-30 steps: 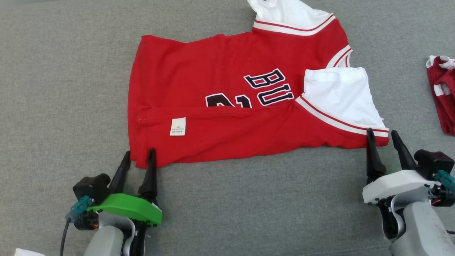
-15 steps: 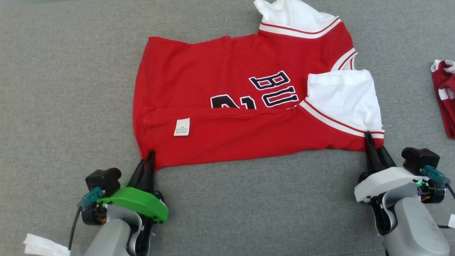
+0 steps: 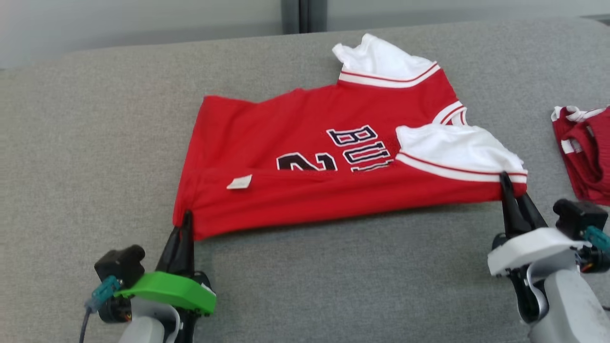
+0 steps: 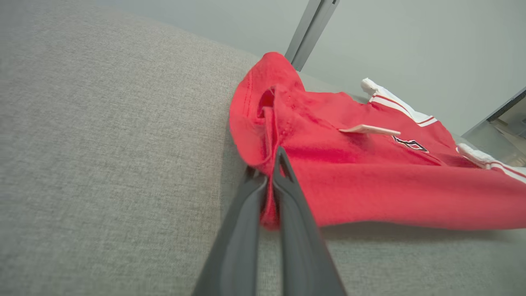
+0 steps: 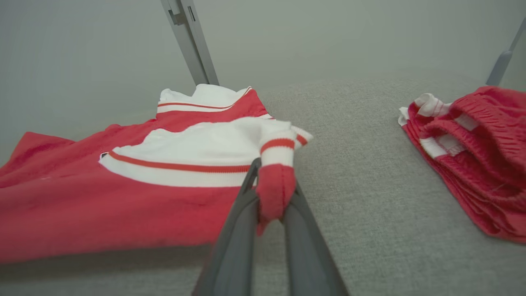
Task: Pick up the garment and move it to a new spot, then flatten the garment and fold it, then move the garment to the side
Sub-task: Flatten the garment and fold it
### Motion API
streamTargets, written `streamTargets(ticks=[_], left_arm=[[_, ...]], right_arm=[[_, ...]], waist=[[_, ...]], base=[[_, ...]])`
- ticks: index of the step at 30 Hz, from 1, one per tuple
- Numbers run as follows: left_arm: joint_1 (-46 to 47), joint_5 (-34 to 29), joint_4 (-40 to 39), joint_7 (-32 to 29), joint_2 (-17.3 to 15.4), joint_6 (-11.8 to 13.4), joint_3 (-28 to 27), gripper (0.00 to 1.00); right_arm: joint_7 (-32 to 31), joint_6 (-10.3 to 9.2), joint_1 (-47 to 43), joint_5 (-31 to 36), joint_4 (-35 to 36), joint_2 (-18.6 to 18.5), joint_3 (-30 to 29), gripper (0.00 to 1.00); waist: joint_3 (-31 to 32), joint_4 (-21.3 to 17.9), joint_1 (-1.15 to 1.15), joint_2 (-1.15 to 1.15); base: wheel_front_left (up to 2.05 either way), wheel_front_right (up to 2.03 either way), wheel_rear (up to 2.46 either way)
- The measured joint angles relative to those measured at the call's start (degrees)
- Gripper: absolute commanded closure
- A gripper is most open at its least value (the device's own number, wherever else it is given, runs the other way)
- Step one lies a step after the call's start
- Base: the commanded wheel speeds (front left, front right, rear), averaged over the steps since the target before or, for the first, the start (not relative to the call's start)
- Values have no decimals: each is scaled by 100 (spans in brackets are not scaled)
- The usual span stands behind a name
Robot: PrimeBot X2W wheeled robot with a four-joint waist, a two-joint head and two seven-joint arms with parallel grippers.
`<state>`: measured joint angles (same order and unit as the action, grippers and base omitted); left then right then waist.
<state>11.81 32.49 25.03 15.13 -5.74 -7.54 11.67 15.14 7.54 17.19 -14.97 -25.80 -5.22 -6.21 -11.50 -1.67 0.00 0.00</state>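
The left gripper point(image 3: 186, 220) pinches the hem corner and the right gripper point(image 3: 506, 184) the sleeve corner of the red garment point(image 3: 295, 138), which lies on the grey cloth surface point(image 3: 95, 143), its near edge raised, likely to draw 1 fold across.

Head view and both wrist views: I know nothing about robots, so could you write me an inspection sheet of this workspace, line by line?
Surface: grey woven cloth, flat, no stains seen.
Job's things: red jersey with white sleeves, spread out; its near edge is folded over and looks raised off the cloth.
Clutter: bunched red-and-white garment at the right, apart from the jersey.
Tools: left tool shut on the jersey's hem corner; right tool shut on its shoulder-side corner.
Cables: dark cable at the left wrist.
Surroundings: pale wall, grey upright post.
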Motion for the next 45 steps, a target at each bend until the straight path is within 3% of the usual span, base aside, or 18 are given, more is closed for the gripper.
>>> streamTargets(ticks=[10,11,12,13,23,34,45], left_arm=[[-1210,-254,198,-1,263,-1,-21,100],[-1276,-287,253,-1,269,-1,1,63],[-1293,-294,288,-1,274,-1,-3,0],[-1287,-338,263,-1,285,-1,-57,0],[-62,-766,129,0,253,0,-490,0],[2167,-557,1459,-1,-399,0,408,0],[2741,-234,2260,5,-545,0,1109,0]], right_arm=[[-110,1,-1443,-307,68,-73,-40,100],[-154,0,-1510,-305,51,-58,-38,100],[-157,0,-1529,-303,54,-26,-40,47],[-157,0,-1522,-289,69,-15,-47,0],[-151,-2,-559,126,292,-25,-79,0],[-307,-2,823,598,96,24,310,0],[-339,-2,1673,802,-191,-9,615,0]], waist=[[584,76,0,0],[582,95,0,0],[547,109,0,0],[515,113,0,0],[25,123,0,0],[-725,58,0,0],[-1216,-58,0,0]], base=[[0,0,0],[0,0,0],[0,0,0],[0,0,0],[0,0,0],[0,0,0],[0,0,0]])
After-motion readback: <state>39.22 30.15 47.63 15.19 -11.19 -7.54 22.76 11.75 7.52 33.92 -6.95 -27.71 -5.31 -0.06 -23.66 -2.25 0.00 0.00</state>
